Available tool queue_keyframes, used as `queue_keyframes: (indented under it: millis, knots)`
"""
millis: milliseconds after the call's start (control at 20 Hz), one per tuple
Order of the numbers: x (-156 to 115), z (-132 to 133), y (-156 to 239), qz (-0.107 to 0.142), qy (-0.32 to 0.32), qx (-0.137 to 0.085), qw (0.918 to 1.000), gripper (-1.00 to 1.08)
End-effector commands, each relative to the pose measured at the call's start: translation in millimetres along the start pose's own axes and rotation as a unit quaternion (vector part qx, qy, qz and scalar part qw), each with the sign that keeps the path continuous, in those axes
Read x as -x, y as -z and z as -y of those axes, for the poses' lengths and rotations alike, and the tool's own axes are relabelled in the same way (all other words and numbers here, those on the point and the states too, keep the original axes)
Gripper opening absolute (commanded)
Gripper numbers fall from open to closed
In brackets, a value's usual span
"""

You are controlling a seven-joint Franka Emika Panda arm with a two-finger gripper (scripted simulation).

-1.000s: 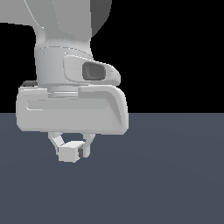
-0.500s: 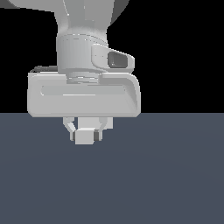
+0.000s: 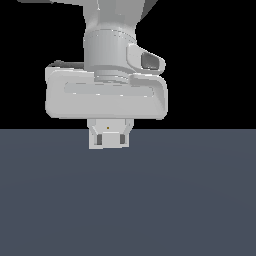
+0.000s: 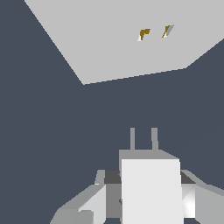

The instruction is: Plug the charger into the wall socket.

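Above a flat slate-grey floor [image 4: 52,131] under black backdrop, the grey gripper [image 4: 144,205] clamps the white rectangular charger [image 4: 151,192], apart from the flat white wall socket [image 4: 113,39].

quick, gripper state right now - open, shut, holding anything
Gripper: shut on the charger, its two prongs pointing toward the wall socket, not yet touching it.

The charger [image 4: 151,192] is plain white with two pale grey prongs; the wall socket [image 4: 109,39] is a flat light grey-white panel with two small orange-brown slots; the desk [image 3: 190,200] is dark slate blue; the tool [image 3: 109,140] is pale grey
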State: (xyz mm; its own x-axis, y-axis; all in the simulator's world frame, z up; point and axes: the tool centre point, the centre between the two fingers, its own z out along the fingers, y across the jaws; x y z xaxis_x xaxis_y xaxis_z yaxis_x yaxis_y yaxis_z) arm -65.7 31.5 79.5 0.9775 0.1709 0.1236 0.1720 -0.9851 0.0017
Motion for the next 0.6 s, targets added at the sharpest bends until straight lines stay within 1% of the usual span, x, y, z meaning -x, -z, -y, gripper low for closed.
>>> queue_keyframes:
  millis: [0, 300, 550]
  knots:
    - [-4, -4, 5, 0.0, 0.022, -0.003, 0.9997, -1.0]
    - [-13, -11, 14, 0.001, 0.061, -0.008, 0.9981, -1.0]
    - [-17, -14, 18, 0.001, 0.08, -0.011, 0.9967, -1.0]
